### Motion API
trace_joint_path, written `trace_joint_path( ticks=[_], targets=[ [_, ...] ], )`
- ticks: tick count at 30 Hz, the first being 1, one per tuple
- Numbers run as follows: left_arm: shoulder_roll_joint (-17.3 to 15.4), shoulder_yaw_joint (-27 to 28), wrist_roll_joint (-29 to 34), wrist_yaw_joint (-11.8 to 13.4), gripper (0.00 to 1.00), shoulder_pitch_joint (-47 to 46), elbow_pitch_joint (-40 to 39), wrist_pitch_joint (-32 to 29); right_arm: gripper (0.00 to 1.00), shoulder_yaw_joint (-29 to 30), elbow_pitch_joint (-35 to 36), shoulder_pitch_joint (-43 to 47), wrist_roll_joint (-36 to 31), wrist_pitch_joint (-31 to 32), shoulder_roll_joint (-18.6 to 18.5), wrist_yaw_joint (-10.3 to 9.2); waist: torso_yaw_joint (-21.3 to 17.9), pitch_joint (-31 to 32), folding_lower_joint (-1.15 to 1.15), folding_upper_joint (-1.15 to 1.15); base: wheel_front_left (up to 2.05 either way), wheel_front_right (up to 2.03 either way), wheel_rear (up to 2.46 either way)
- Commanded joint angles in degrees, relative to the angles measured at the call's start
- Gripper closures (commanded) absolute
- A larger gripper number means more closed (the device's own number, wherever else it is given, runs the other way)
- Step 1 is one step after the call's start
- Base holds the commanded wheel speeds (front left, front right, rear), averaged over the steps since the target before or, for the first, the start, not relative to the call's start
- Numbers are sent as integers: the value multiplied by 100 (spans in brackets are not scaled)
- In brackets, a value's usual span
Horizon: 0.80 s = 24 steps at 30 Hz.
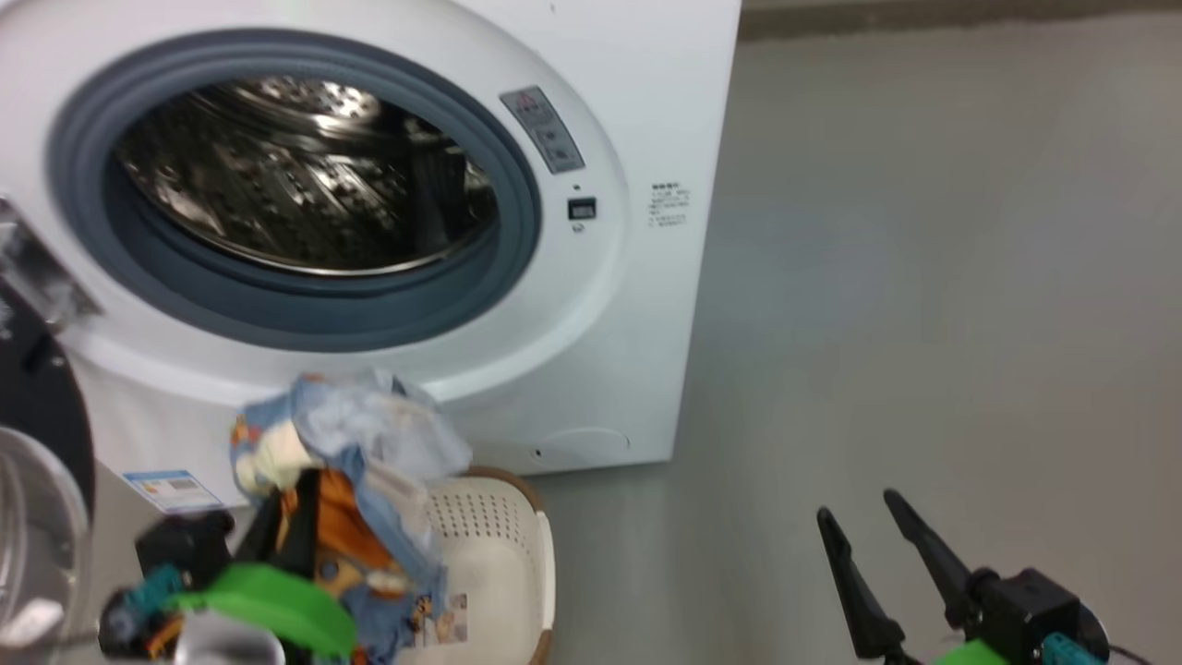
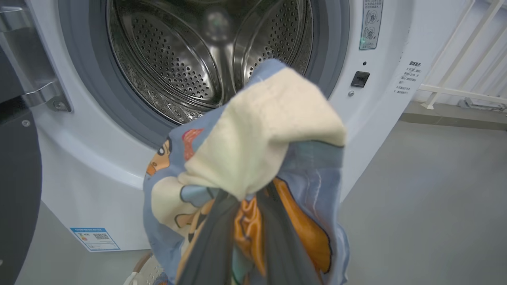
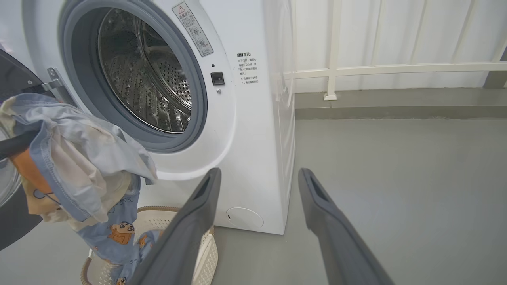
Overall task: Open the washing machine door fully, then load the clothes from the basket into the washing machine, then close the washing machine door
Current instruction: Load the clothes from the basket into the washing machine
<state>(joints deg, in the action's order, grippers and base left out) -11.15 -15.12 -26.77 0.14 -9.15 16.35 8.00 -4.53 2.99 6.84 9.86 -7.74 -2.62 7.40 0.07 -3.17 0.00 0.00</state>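
Your left fingers point(image 2: 212, 249) pinch the clothes point(image 2: 261, 130) above the basket point(image 1: 503, 545) — held facing the drum point(image 1: 305, 175) for loading; right fingers point(image 3: 190, 237) spread, idle.

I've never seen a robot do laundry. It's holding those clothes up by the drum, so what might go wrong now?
1. The light blue cartoon-print clothes are pinched only at one bunch by the left fingers; loose folds could slip out onto the floor.
2. Their lower end hangs into the cream perforated plastic basket, so it may catch on the grey rubber gasket going in.
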Motion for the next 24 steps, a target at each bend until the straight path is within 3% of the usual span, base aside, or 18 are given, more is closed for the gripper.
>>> trace_joint_path(
  ticks=[1,11,24],
  targets=[
    [-138,261,-53,-97,100,-599,115,84,0,-157,163,-343,-14,-101,-26,9,-302,-477,0,0,0,0,0],
    [-428,516,-340,-464,100,-2217,1507,-17,0,-314,-35,-867,151,-437,-26,9,-855,-1397,0,0,0,0,0],
    [-1454,671,-992,-728,100,-4375,2620,-1702,0,-688,-440,-1532,544,-717,-26,9,-1624,-2270,0,0,0,0,0]
  ],
)
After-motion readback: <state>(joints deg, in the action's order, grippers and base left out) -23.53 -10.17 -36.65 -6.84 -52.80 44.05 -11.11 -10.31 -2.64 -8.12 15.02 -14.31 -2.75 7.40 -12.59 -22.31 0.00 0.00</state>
